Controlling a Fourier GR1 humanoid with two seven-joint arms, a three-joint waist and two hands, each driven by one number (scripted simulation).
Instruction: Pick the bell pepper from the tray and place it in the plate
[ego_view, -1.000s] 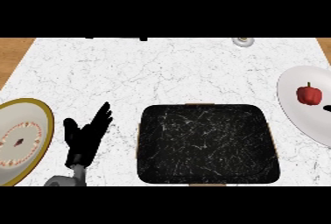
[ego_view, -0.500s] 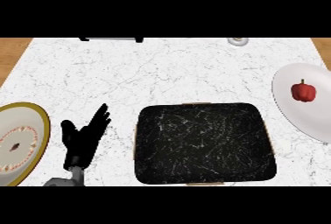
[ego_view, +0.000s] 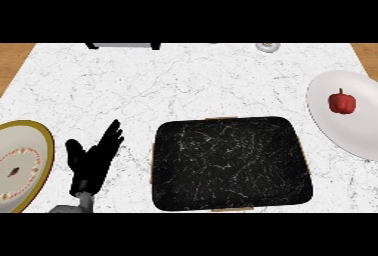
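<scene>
A white marbled bench (ego_view: 192, 85) fills the view, with strips of brown wood showing past its far left and far right corners. A black tray (ego_view: 229, 162) with pale wooden handles sits near the middle, its near edge close to the bottom of the view. The red bell pepper (ego_view: 341, 102) lies upright on a white plate (ego_view: 347, 135) at the right, well apart from the tray; the plate runs off the right edge of the view. At the left edge a gold-rimmed plate (ego_view: 29, 165) with a patterned centre is partly cut off. Between that plate and the tray the left hand (ego_view: 92, 160) rests with fingers straight and pointing away, released and holding nothing, close to but not touching either. The right hand does not show. Along the far edge stand a dark-framed grey object (ego_view: 122, 45) and a small pale round item (ego_view: 267, 47). A broad stretch of bare bench lies between the far edge and the tray.
</scene>
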